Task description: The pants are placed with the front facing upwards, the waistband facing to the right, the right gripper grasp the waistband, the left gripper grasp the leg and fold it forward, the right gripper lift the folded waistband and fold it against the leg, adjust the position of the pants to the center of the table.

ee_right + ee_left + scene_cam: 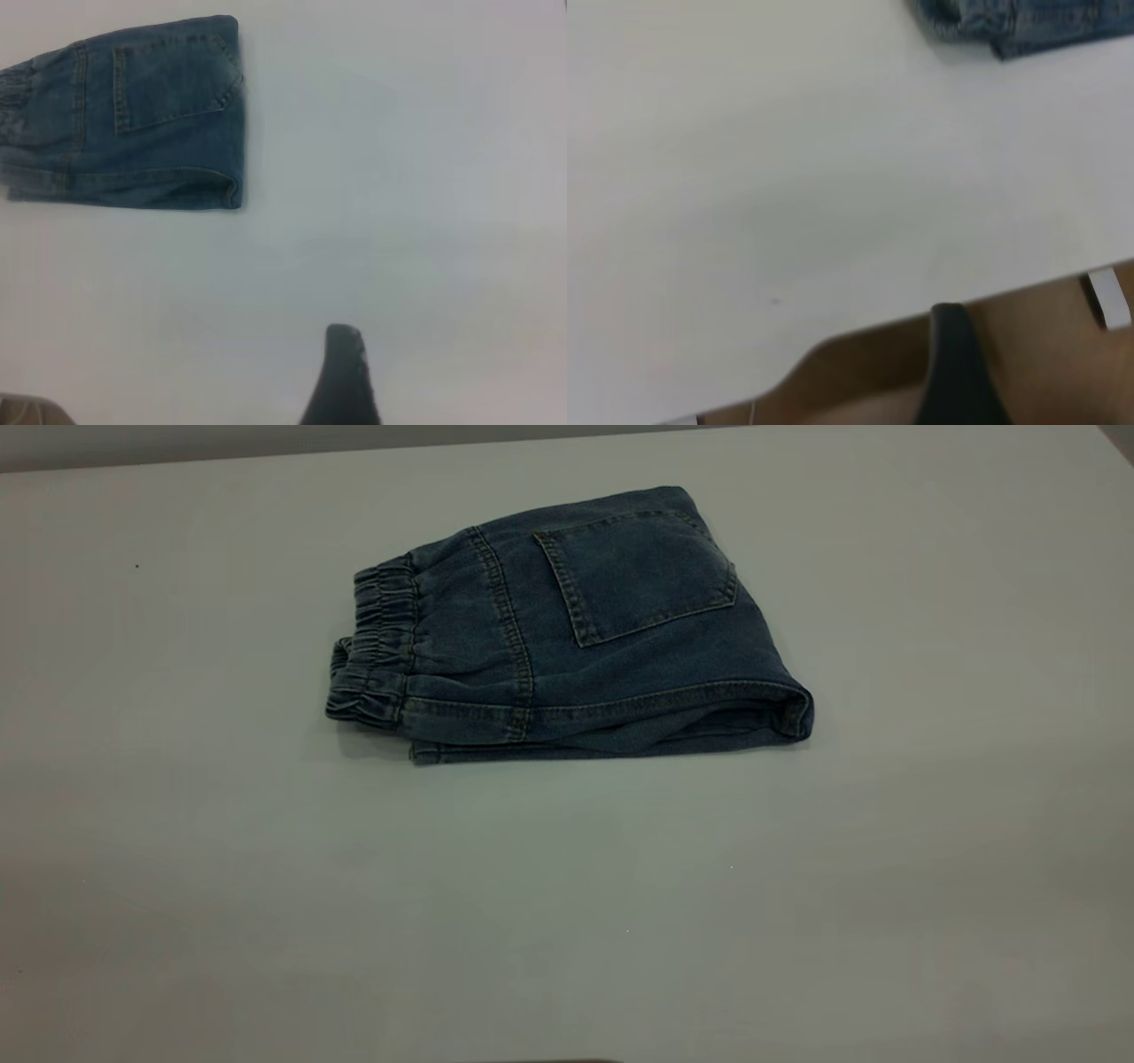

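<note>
While both arms sit back from the work, I see the pants (567, 629) lying folded into a compact bundle on the table (266, 886), nothing touching them. Taking the pants as my landmark: the waistband (372, 646) is at the bundle's left end in the exterior view, ruched and stacked in gathered layers, and the square back patch pocket (633, 576) faces up on the top layer, toward the bundle's far right part. The rounded fold edge (793, 713) closes the right end. A lower layer of denim peeks out along the near edge beneath the top one.

From the left wrist view, only one dark finger of the left gripper (957, 372) shows, well apart from the pants (1028, 22), which appear only as a corner of denim. That finger sits past the table's edge (859, 328), over a brown surface (1045, 354) with a white strip (1109, 298) on it. I cannot tell how its pincer is set.

From the right wrist view, one dark finger of the right gripper (341, 381) sits over bare table (425, 177), also well apart from the pants (142, 115). I cannot tell that pincer's setting either.
</note>
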{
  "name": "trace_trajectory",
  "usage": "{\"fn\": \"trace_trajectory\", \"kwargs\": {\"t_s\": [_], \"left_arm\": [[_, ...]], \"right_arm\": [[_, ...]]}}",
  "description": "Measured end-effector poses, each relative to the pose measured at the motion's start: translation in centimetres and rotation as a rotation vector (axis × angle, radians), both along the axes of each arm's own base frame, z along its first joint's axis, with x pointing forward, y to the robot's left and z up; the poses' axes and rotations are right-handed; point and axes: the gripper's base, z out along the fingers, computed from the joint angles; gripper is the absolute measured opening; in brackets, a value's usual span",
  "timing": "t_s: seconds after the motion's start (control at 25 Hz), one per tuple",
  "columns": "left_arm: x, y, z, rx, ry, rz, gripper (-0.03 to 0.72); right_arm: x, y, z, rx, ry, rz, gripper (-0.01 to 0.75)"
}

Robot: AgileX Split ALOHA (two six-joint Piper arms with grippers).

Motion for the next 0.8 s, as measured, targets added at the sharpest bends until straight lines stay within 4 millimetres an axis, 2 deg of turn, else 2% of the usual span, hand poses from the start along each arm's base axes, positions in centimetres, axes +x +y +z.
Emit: {"fn": "trace_trajectory", "kwargs": {"t_s": [0.32,0.8], "left_arm": [[-2.2,0.0,-0.1,-0.001,-0.128,-0.003,0.427],[-2.2,0.0,-0.1,-0.002,-0.129,-0.004,0.427]], "right_arm": [[0.0,0.0,0.0,0.001,0.000,0.001,0.503],[0.0,0.0,0.0,0.001,0.000,0.001,0.503]]}}
